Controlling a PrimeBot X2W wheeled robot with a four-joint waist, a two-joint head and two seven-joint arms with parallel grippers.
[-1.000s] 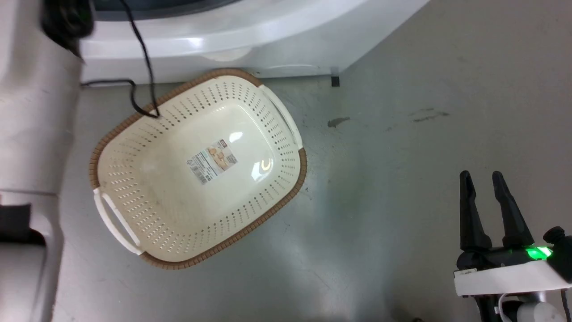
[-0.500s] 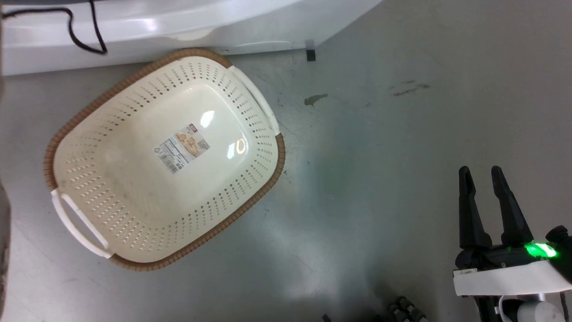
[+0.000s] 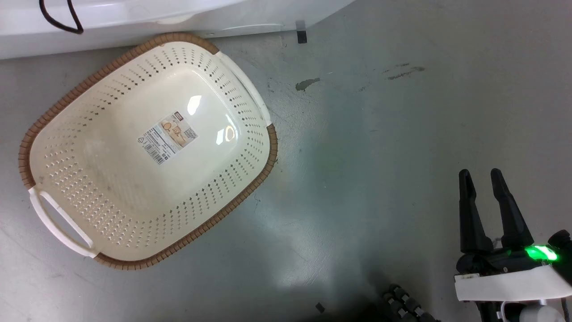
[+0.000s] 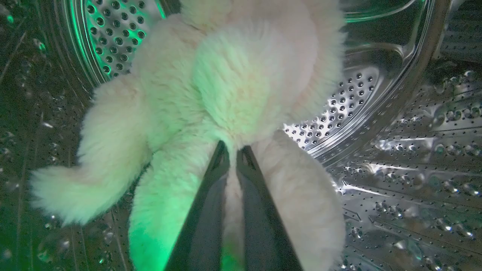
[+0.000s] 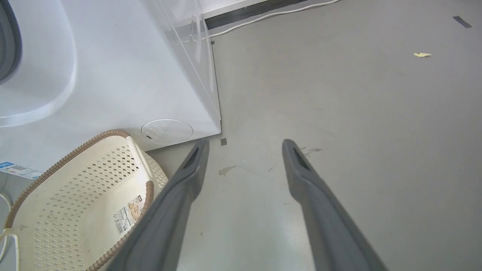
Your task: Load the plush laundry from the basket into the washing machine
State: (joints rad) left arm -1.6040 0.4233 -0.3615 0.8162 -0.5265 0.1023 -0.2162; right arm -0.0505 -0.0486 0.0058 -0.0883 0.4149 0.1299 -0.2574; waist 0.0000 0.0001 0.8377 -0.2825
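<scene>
Head view: the cream perforated plastic basket with brown woven-look rim lies bare beside the large white washing machine; the right gripper hovers spread, well apart from both. Left wrist view: the left gripper pinches the fluffy cream-beige plush laundry, stretched lengthwise straight ahead inside the perforated steel drum, room all round. Right wrist view: that arm's jaws gape over grey floor.

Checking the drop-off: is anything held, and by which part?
The left gripper pinches the plush laundry by fur between its limbs; the right gripper holds nothing.
</scene>
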